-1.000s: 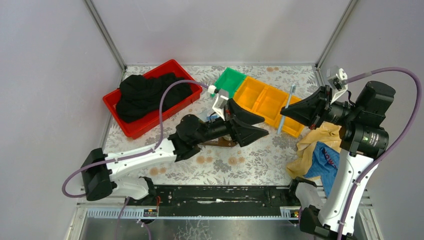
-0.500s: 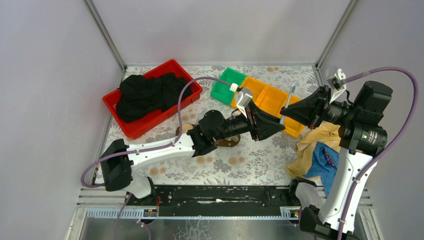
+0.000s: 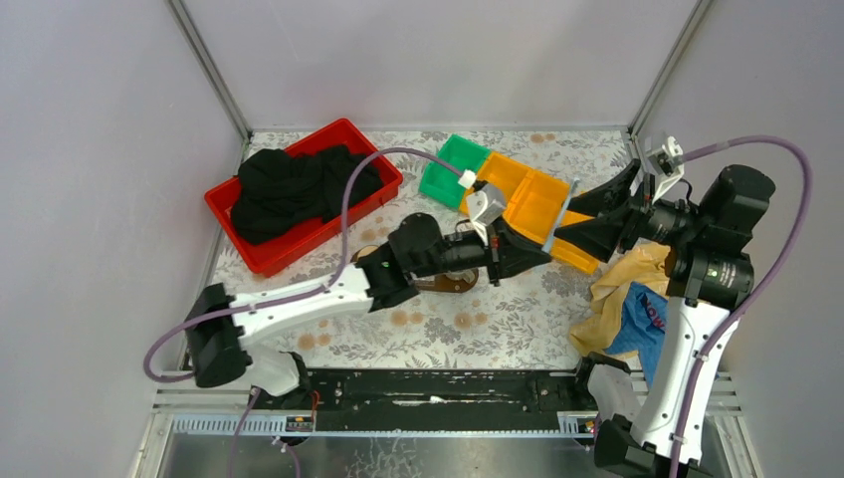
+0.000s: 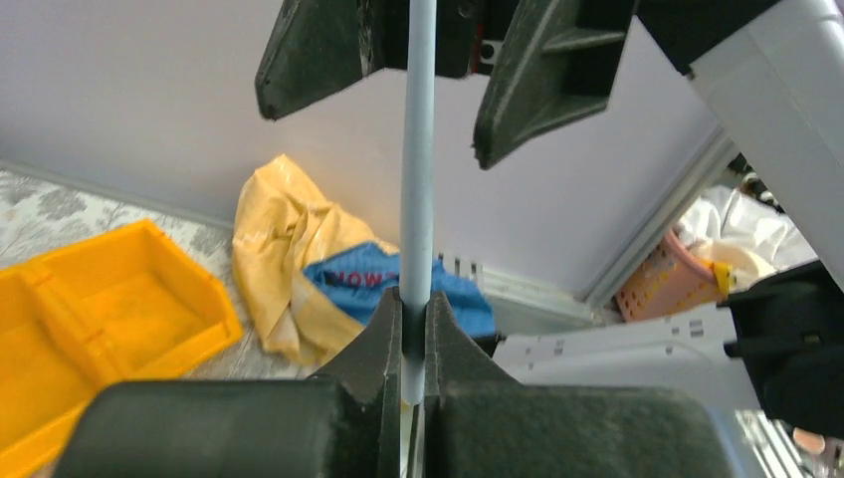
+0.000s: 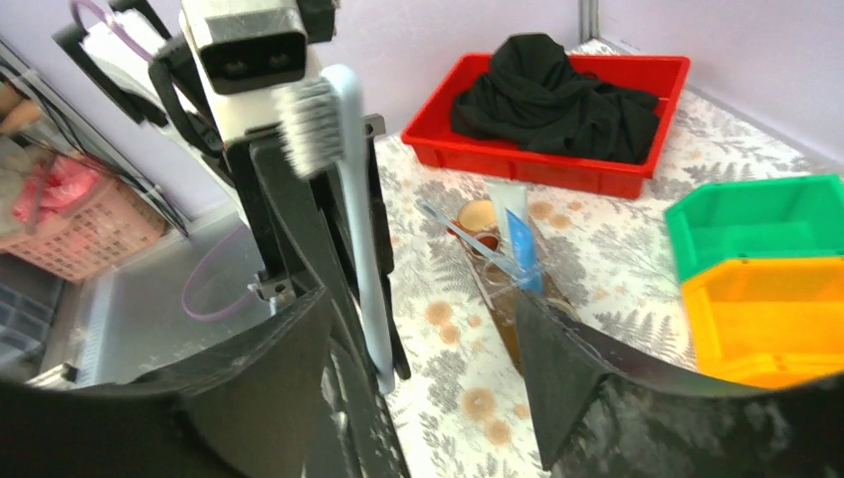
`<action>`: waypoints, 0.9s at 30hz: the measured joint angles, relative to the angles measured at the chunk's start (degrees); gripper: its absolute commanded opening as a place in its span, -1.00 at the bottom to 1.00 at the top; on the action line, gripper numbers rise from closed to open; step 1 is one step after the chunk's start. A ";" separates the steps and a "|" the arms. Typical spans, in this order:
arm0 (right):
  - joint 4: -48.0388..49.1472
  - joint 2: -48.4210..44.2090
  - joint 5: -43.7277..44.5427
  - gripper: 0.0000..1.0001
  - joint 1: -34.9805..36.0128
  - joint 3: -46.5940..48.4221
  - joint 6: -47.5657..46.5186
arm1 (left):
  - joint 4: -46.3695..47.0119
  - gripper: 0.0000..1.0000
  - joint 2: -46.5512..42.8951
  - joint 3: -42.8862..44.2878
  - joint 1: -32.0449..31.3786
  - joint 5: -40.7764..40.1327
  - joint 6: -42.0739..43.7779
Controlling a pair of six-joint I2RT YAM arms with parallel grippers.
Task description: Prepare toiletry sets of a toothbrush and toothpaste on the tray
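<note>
The toothbrush [image 3: 557, 221], a slim pale stick, stands nearly upright in the air over the orange bins. My left gripper [image 3: 545, 249] is shut on its lower end [image 4: 417, 299]. My right gripper [image 3: 582, 217] is open, with its fingers [image 4: 537, 90] spread either side of the shaft and not touching it. In the right wrist view the bristled toothbrush [image 5: 353, 229] is held by the left arm between my right gripper's [image 5: 426, 304] parted jaws. The dark wooden tray [image 5: 518, 334] lies on the table, and a blue and white toothpaste [image 5: 518, 244] stands in a clear cup on it.
A red crate [image 3: 373, 149] with black cloth stands at the back left. A green bin [image 3: 453, 169] and orange bins [image 3: 527, 204] stand at the back centre. A yellow and blue cloth heap [image 3: 637, 299] lies at the right.
My left arm has reached right and shut on the toothbrush's lower end. My right gripper, which held the toothbrush, has opened.
</note>
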 measured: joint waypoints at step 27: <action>106.49 15.56 -1.18 0.99 5.57 -29.35 79.12 | -52.04 -1.00 -21.62 -3.10 12.37 17.03 21.00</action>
